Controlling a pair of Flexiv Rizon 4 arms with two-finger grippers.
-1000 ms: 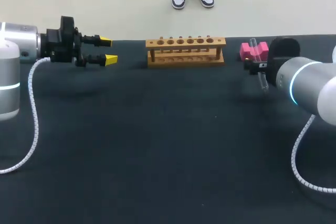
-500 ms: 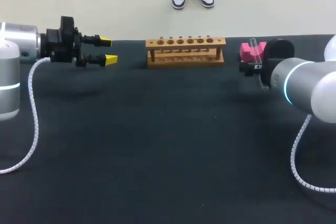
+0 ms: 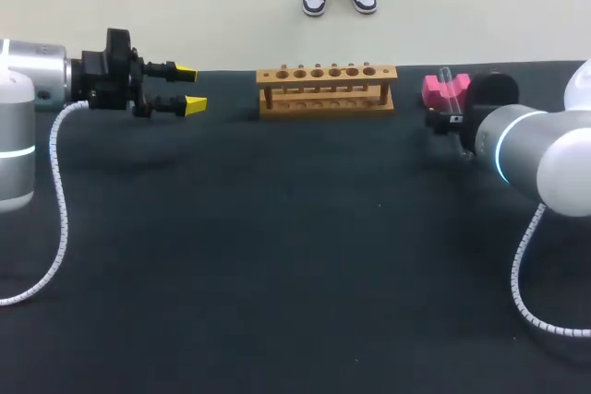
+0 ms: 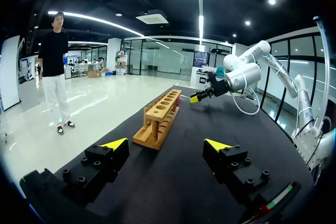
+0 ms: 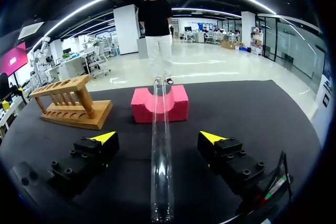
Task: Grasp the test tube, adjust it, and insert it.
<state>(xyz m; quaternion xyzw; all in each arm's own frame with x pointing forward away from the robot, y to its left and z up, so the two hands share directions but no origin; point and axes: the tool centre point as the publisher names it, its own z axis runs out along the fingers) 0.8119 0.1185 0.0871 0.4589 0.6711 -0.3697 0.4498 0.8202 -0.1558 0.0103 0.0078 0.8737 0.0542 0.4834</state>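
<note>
Above the dark surface (image 3: 277, 274), the largest change was in the right arm (image 3: 531, 149) at the right edge of the frame. Over the last second its silver forearm had swung slightly and its black wrist had settled a little lower, close beside the pink block (image 3: 434, 89) in the upper right. I judged this to be a final lining-up for the grasp. The left arm (image 3: 28, 89) in the upper left had not moved, and the left gripper (image 3: 189, 89) was open above the surface, well apart from everything else. The wooden rack (image 3: 327, 89) at upper centre had kept its place, and no tube showed in its holes. The pink block had not shifted either. The test tube (image 5: 161, 171) lay with its far end in the block's groove and ran back between the fingers of the right gripper (image 5: 158, 138). That gripper was open, with one yellow tip on each side of the tube and both clear of it. The grasp was therefore not yet made, and closing on the tube looked like the next step.
</note>
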